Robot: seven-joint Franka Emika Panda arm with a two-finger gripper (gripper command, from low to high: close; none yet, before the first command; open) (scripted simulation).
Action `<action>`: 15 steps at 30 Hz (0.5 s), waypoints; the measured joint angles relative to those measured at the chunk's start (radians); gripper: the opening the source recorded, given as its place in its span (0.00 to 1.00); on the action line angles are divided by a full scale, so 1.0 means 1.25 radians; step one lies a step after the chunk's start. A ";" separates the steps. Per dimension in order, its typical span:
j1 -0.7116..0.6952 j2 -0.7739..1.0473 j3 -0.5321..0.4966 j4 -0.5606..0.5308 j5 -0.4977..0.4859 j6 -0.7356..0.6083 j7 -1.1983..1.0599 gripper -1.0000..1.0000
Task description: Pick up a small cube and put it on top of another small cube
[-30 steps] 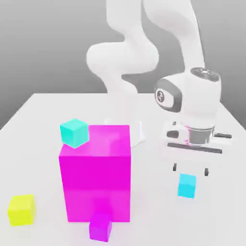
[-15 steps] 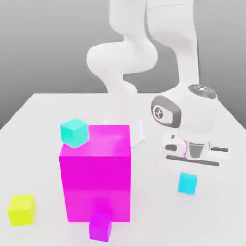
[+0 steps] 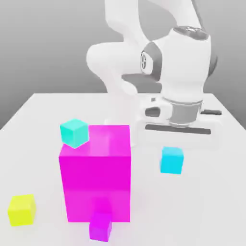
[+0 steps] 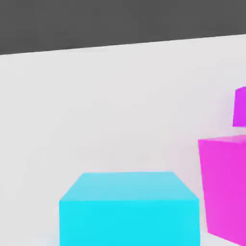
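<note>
The small bright cyan cube [image 3: 171,160] hangs clear of the white table, right under my gripper [image 3: 174,146], which is shut on it. In the hand view the same cyan cube [image 4: 129,209] looms close, above the bare tabletop. The small turquoise cube [image 3: 74,132] rests toward the exterior view's left, by the far upper left corner of the big magenta cube [image 3: 96,173]. My hand is off to the right of both, higher than the magenta cube's top.
A small magenta cube [image 3: 100,227] sits in front of the big one, and a small yellow cube [image 3: 21,210] lies at the near left. The hand view catches the big magenta cube [image 4: 226,187] and the small magenta cube [image 4: 239,106]. The arm's base stands behind, on the table [image 3: 211,206].
My fingers came down around the cyan cube and shut on it. The hand then rose and shifted toward the exterior view's left, carrying the cube off the table.
</note>
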 joint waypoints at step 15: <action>-0.188 -0.195 -0.192 -0.005 -0.033 -0.198 -0.146 1.00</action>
